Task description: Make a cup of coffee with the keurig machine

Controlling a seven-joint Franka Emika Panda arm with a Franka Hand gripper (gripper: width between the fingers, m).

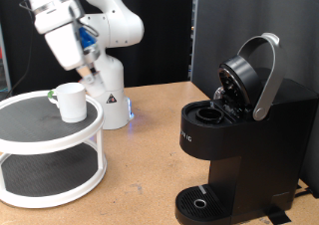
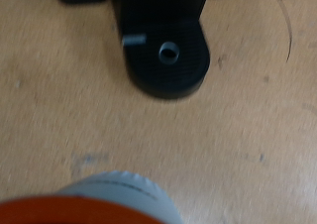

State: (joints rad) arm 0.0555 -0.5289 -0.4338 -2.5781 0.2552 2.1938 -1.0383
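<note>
Pincer to the right of cup, grip unclear.

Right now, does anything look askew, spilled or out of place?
Nothing spilled or damaged. The keurig machine stands with its lid raised and no cup on its drip base; the cup sits upright on the white two-tier stand. The gripper isn't clearly visible.
</note>
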